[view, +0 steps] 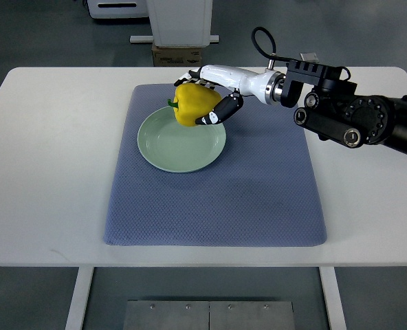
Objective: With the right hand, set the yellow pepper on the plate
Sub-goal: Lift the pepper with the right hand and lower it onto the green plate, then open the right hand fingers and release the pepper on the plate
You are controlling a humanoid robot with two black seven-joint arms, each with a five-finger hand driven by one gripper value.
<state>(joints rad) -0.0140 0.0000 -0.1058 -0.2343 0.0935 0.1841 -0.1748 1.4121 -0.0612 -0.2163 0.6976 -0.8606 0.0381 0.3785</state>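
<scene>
Down at the bottom edge, closest to the lens, you can see a grey metal base plate (pixel 209 315) under the white tabletop (pixel 52 172), with the tabletop's two white legs coming down either side of it. On top of that sits a big blue-grey textured fabric mat (pixel 217 199), pretty much centred. Toward the mat's far left part there's a round pale green plate (pixel 176 152), lying flat. So the yellow bell pepper (pixel 193 104) is over the far rim of that plate, green stem poking out to the left, and honestly I can't tell if it's touching the rim or held a bit above it. It's wrapped up in the right robot hand (pixel 207 96), white shell with black fingers (pixel 221 111) curled around the pepper's near-right side and more white fingers showing at the back, so a proper clamped grasp. That arm comes in from the right edge, chunky black joints, a looped black cable on top. Past the far side of the tabletop there's a brown cardboard box (pixel 181 55) on the floor, next to some white equipment (pixel 179 20).
</scene>
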